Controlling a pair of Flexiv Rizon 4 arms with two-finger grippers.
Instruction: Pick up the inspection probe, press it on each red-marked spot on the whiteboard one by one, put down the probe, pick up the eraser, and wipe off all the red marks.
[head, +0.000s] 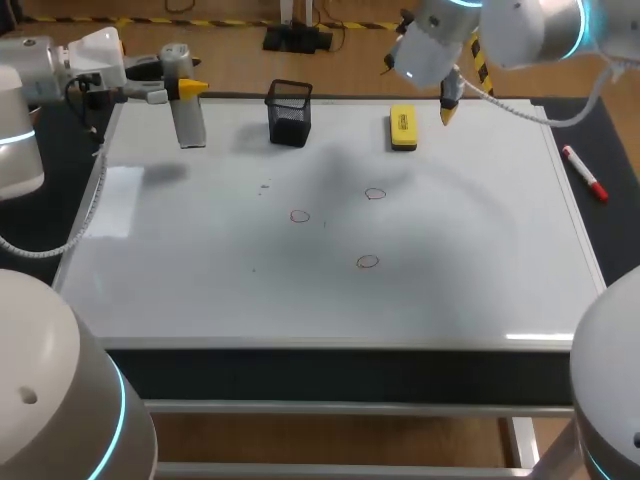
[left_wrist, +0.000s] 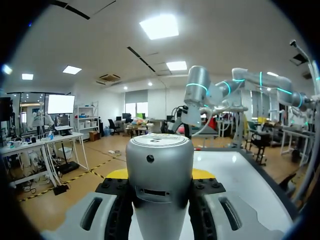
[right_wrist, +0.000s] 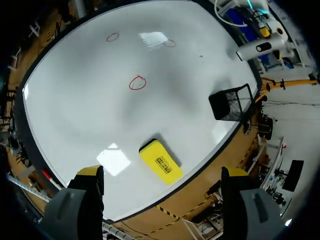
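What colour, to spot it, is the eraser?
Yellow; the eraser shows best in right wrist view.

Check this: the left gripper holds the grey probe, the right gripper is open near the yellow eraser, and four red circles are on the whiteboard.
One detail is wrong: the head view shows three red circles on the whiteboard, not four. The rest stands: the left gripper holds the grey probe, and the right gripper is open near the yellow eraser.

Left arm enters at 9 o'clock; left gripper at 11, clamped on probe. Right arm at 1; right gripper fingers spread, pointing down.
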